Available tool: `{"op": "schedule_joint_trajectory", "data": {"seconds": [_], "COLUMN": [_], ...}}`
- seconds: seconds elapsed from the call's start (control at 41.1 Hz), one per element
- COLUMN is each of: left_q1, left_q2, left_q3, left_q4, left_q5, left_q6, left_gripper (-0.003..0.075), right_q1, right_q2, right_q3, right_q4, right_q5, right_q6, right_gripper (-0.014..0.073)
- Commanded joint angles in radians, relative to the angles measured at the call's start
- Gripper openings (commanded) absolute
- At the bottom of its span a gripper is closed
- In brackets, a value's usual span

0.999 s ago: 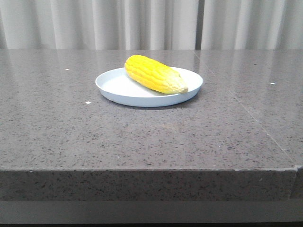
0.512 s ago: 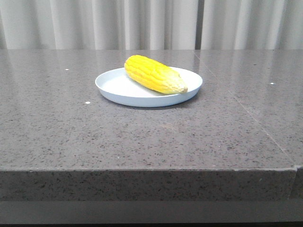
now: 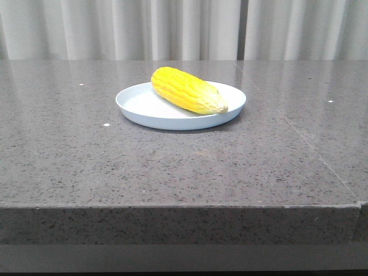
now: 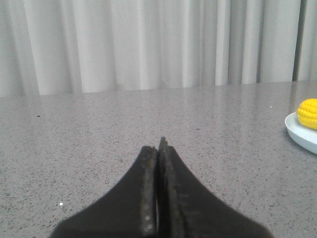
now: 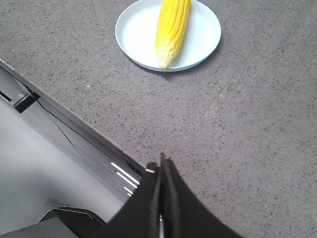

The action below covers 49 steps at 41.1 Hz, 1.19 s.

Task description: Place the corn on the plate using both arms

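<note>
polished speckled stone table (image 3: 172,172); smooth plate (image 3: 144,109); bumpy corn (image 3: 187,89).

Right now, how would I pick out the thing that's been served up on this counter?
On the grey speckled stone counter sits a round pale blue-white plate. Lying across it is the bright yellow corn cob, its paler tip towards the right; nothing else here is yellow.

Yellow corn (image 3: 188,89), pale blue plate (image 3: 149,109)

No change visible over the last sec. in the front view: corn (image 3: 188,90) lies at the same angle on the plate (image 3: 144,109), pale tip toward the plate's right rim, w/ no shift of either against the plate's spot.
</note>
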Motion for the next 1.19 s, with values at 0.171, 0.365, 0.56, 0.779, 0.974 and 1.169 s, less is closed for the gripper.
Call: {"op": "schedule_joint_trajectory", "data": {"seconds": [0.171, 0.365, 0.56, 0.779, 0.974, 1.169], "left_q1": [0.002, 0.002, 0.002, 0.002, 0.002, 0.002], "left_q2": [-0.015, -0.015, -0.015, -0.015, -0.015, -0.015], "left_q3": [0.021, 0.021, 0.021, 0.021, 0.021, 0.021], "left_q4": [-0.011, -0.011, -0.011, -0.011, -0.011, -0.011], "left_q5": [-0.086, -0.086, -0.086, -0.086, -0.086, -0.086], "left_q6": [-0.017, -0.017, -0.017, -0.017, -0.017, -0.017], "left_gripper": [-0.0020, -0.0020, -0.0020, -0.0020, -0.0020, -0.0020], "right_q1": [-0.001, -0.001, -0.001, -0.001, -0.024, -0.250], "right_q2": [0.004, 0.004, 0.004, 0.004, -0.026, -0.197], "right_q3": [-0.021, -0.021, -0.021, -0.021, 0.013, 0.237], "right_q4": [-0.009, -0.009, -0.009, -0.009, -0.017, -0.018], "right_q5": [-0.069, -0.069, -0.069, -0.069, -0.111, -0.462], "right_q6": [-0.011, -0.011, -0.011, -0.011, -0.011, -0.011], "right_gripper": [-0.0087, -0.0087, -0.0087, -0.0087, -0.0087, -0.0087]}}
